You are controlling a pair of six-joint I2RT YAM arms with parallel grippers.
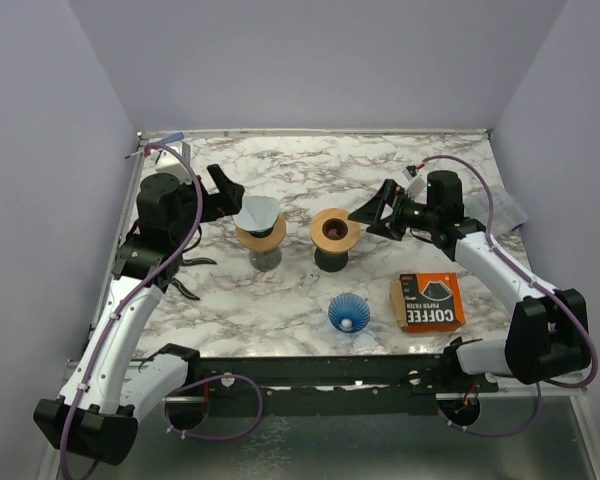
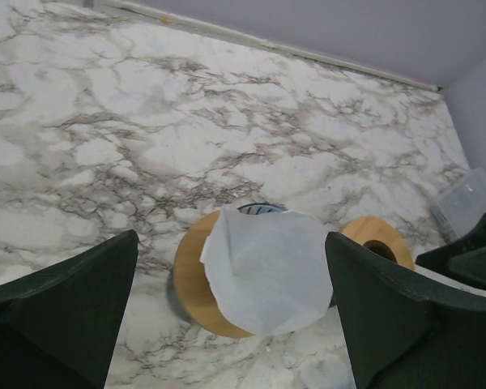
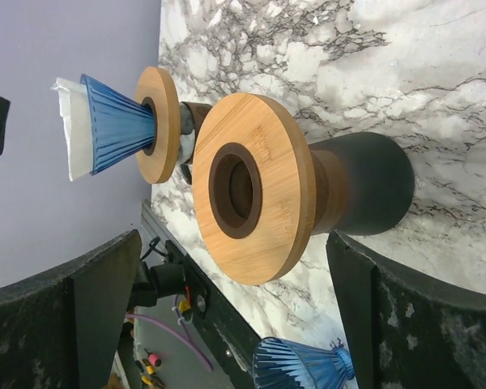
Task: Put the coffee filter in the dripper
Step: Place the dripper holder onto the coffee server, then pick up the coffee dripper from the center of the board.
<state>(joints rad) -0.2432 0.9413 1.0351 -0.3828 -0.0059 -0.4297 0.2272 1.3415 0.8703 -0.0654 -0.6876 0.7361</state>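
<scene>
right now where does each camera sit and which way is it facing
top external: above and behind the bases, looking down on the marble table; both arms, left gripper and right gripper show.
left wrist: on the left arm, facing the paper filter; its open fingers frame it.
right wrist: on the right arm, rolled sideways, facing the empty wooden stand; its fingers show.
shared: both wrist views catch filter and stand.

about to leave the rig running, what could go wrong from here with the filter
1. The coffee filter sits crooked, overhanging the wooden ring rather than pressed into the dripper. The left jaws, open to the left of it, might snag it and drag it out.
2. The right jaws point at the empty stand, which is close beside the dripper. A nudge could tip one into the other.
</scene>
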